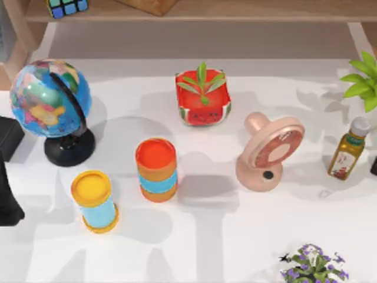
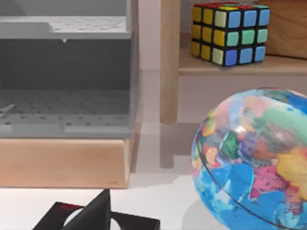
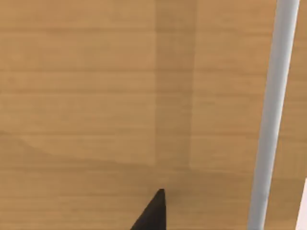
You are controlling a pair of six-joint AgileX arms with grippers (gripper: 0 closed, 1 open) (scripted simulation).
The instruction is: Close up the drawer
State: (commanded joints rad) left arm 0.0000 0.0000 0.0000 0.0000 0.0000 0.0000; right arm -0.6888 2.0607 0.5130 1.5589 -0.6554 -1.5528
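Grey perforated drawer trays [image 2: 64, 76] sit on a wooden base at the table's far left, beside the shelf post. The left gripper [image 2: 93, 213] hangs low before them; whether it is released or clenched I cannot tell. Next come the globe [image 1: 50, 97], a can [image 1: 94, 200] with a yellow lid on, a can [image 1: 156, 170] with an orange lid on, a watermelon pot [image 1: 203, 109] holding a green plant [image 1: 202, 82], a pink fan [image 1: 270, 154], and a bottle [image 1: 347, 150] of yellow oil. The right gripper [image 3: 153, 213] faces a wood panel [image 3: 96, 96] with a grey bar [image 3: 271, 120]; its state I cannot tell.
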